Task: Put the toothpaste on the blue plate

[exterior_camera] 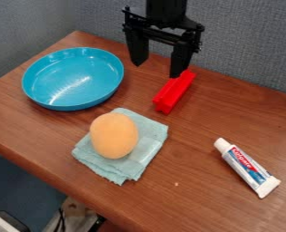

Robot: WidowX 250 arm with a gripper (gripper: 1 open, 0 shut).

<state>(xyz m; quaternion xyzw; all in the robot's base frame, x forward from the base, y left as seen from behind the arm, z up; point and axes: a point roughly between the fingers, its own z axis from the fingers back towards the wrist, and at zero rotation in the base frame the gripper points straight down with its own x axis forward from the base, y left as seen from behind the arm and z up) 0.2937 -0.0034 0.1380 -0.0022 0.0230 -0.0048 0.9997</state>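
The toothpaste point(247, 167), a small white tube with red and blue markings, lies flat at the table's front right, cap toward the back. The blue plate point(73, 78), a round turquoise dish, sits at the left of the table and holds nothing. My gripper point(160, 65) hangs at the back centre, pointing down, its black fingers spread open with nothing between them. It is just behind the red block, to the right of the plate and far from the toothpaste.
A red rectangular block point(175, 91) lies just below the gripper. An orange rounded object point(113, 135) rests on a pale teal cloth point(121, 145) at front centre. The wooden table's edges point(37, 149) run along the front left and back.
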